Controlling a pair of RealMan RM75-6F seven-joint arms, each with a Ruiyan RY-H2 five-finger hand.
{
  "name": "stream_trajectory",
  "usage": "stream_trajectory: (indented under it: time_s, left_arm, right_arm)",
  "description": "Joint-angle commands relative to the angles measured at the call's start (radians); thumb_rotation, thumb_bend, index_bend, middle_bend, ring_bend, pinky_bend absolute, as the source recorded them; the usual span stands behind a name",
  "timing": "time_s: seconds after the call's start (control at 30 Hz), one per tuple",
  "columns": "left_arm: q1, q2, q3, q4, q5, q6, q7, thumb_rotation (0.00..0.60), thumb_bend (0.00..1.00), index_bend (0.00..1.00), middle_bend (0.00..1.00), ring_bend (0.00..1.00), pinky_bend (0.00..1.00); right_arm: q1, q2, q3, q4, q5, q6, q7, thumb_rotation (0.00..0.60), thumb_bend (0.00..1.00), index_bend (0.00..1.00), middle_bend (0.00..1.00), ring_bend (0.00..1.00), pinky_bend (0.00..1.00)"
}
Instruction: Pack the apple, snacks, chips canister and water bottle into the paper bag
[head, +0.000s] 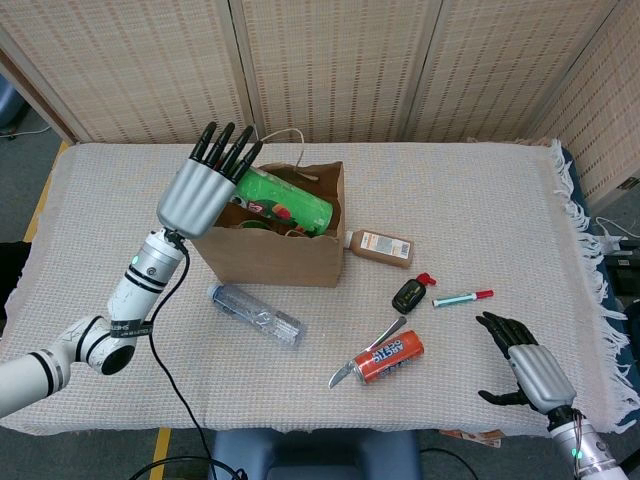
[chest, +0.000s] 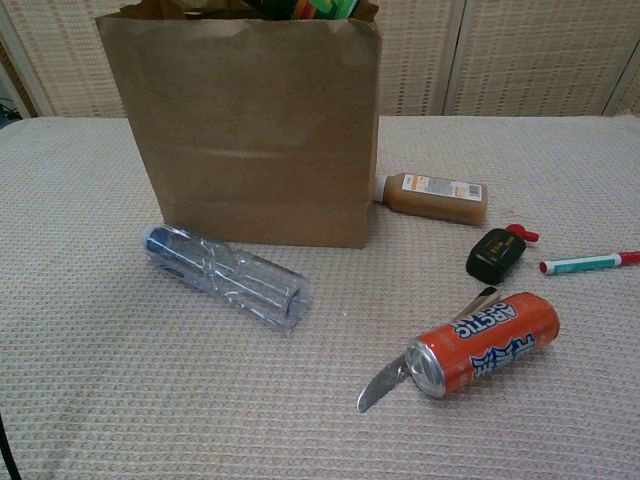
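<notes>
**Canister in bag, bottle on surface**

Canister (head: 286, 199) sits in the open top of the bag (head: 275, 255), tilted, long axis running from upper-left down to right, right end at the bag's right wall. Left hand (head: 205, 185) hovers at the bag's left rim, fingers spread, grasping nothing. Bottle (head: 254, 314) lies flat on the surface (head: 480, 215) just in front of the bag, axis diagonal, cap end toward the left. Right hand (head: 522, 360) released, near the front-right edge.

Both the left hand (head: 203, 183) and the right hand (head: 522, 362) have silver ribbed palms and black fingers; white, black-banded forearms carry green lights and a black cable.
</notes>
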Motion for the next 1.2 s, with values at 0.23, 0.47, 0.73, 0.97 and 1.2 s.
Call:
stream_trajectory:
  time_s: [0.23,0.47,0.73,0.97,1.2]
  left_arm:
    - [-0.047,-0.064,0.018,0.108,-0.005,0.022,0.12,0.6,0.47,0.01,0.0,0.02,0.11]
    - [-0.048,-0.079,0.061,0.175,0.029,0.036,0.142,0.6,0.47,0.01,0.0,0.0,0.11]
    - [-0.052,-0.052,0.159,0.252,0.192,0.063,0.111,0.6,0.47,0.0,0.0,0.0,0.08]
    - [-0.051,-0.051,0.16,0.253,0.206,0.075,0.098,0.6,0.47,0.0,0.0,0.0,0.05]
    - [-0.056,-0.06,0.159,0.245,0.225,0.085,0.072,0.6,0.4,0.0,0.0,0.0,0.0]
  right_arm:
    - [0.002,0.002,-0.001,0.001,-0.004,-0.001,0.006,0.6,0.0,0.0,0.0,0.0,0.0]
    - [0.002,0.003,-0.001,0.002,-0.003,-0.002,0.007,0.6,0.0,0.0,0.0,0.0,0.0]
    - [0.001,0.0,0.0,0.0,0.0,-0.002,-0.001,0.6,0.0,0.0,0.0,0.0,0.0]
    - [0.0,-0.002,0.002,0.0,0.004,0.001,-0.006,0.6,0.0,0.0,0.0,0.0,0.0]
    - [0.0,0.0,0.001,-0.001,0.004,-0.001,-0.005,0.6,0.0,0.0,0.0,0.0,0.0]
